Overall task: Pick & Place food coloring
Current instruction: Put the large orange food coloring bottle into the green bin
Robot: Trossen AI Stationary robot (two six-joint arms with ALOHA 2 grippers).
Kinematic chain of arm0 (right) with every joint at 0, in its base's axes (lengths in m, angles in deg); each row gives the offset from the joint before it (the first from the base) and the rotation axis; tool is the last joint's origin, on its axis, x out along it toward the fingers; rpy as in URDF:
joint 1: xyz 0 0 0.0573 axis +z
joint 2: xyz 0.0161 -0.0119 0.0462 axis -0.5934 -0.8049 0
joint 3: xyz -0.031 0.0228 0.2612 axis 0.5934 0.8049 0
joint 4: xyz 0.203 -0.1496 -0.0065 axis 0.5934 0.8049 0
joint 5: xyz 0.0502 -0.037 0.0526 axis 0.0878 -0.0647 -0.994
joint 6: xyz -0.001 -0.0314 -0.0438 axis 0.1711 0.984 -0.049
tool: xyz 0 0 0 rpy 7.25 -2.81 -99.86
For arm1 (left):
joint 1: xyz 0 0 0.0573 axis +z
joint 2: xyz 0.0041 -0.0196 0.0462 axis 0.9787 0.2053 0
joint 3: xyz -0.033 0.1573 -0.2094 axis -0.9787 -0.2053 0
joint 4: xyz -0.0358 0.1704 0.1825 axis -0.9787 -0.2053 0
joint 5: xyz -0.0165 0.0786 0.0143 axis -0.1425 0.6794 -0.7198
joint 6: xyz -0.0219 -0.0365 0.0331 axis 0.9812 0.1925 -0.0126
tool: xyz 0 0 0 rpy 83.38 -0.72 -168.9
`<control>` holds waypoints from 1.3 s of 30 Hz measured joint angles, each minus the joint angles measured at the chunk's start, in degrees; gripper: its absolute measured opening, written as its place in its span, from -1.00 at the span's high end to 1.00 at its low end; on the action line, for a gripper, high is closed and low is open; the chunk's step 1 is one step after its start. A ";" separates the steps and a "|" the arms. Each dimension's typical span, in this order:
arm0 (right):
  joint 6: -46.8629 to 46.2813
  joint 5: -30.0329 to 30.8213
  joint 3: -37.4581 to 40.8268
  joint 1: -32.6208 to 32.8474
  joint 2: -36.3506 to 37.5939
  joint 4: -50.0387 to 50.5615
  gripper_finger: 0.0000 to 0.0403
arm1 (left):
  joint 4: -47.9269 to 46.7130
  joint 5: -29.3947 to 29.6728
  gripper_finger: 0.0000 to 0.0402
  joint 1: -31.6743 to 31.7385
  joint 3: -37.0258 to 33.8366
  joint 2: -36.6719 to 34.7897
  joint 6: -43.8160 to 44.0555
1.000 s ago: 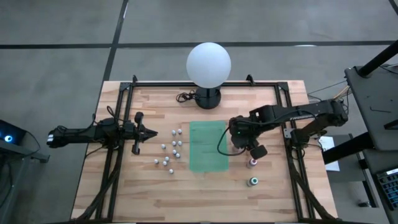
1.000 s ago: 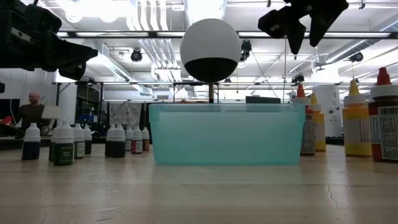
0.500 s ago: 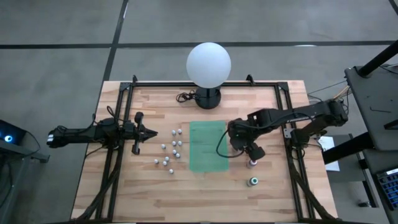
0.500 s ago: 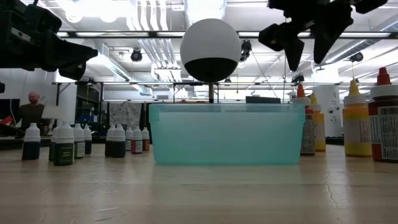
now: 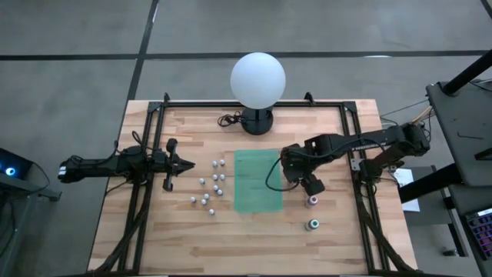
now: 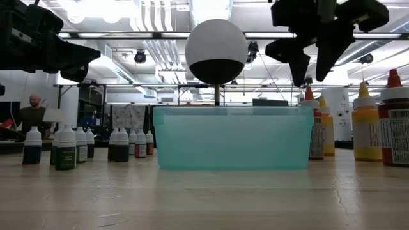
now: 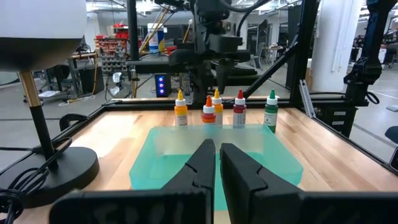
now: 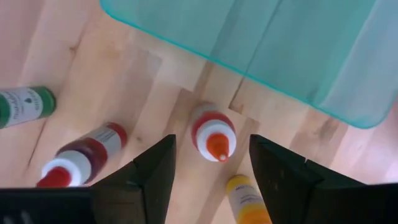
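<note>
Several coloured-top food coloring bottles stand upright on their bases right of the teal bin. In the right wrist view I see an orange-tipped bottle, a red one, a green one and a yellow one. My right gripper hangs open above the orange-tipped bottle, fingers pointing down on either side of it, touching nothing. From above, the pink-topped bottle and green-topped bottle show. Several small whitish-capped bottles stand left of the bin. My left gripper waits shut beside them.
A white globe lamp stands on its black base at the far edge, with its cable beside it. Black frame rails run along the table's left and right sides. Bare wood lies along the near edge. A person sits in the room behind.
My right gripper has come down toward the coloured bottles and shifted slightly toward the bin, staying open. The bottles and the left arm have kept still.
</note>
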 joint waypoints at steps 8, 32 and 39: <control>-2.09 -0.43 3.06 -0.19 0.00 -1.87 0.02 | 0.00 0.00 1.00 0.01 0.00 0.00 -0.01; -3.33 -0.52 6.57 -0.56 0.00 -6.59 0.02 | -0.01 0.00 1.00 0.02 0.00 0.00 -0.01; -3.56 -0.56 6.61 -1.07 0.00 -7.76 0.02 | 0.00 0.00 1.00 0.02 0.00 0.00 -0.02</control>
